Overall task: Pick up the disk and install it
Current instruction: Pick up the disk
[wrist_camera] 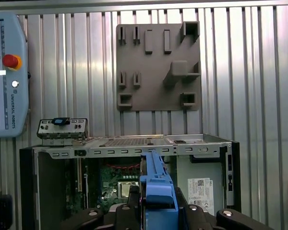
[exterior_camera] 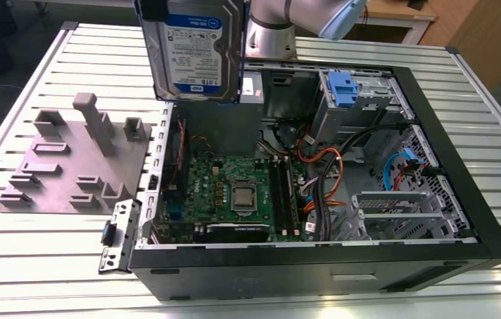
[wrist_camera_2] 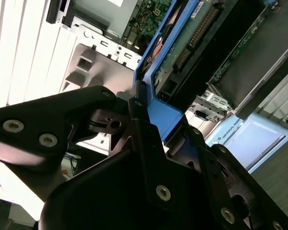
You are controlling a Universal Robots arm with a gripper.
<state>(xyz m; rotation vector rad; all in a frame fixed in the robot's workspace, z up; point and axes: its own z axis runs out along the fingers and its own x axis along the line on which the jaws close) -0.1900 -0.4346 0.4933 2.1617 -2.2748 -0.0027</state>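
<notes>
The gripper (wrist_camera_2: 162, 120) is clenched on the disk (exterior_camera: 189, 46), held upright in the air above the open computer case (exterior_camera: 468, 159), so picking is done, and installing, I judge, calls for lining it up with the drive cage (exterior_camera: 357, 100).

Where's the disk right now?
The disk is clamped upright in the gripper, above the open computer case, at the top of the exterior view, left of centre.

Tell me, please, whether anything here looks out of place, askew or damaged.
Nothing looks damaged or spilled. The disk is held on edge in the gripper above the open computer case, outside any bay. One loose piece: a small metal bracket lies on the table against the case's corner.
</notes>
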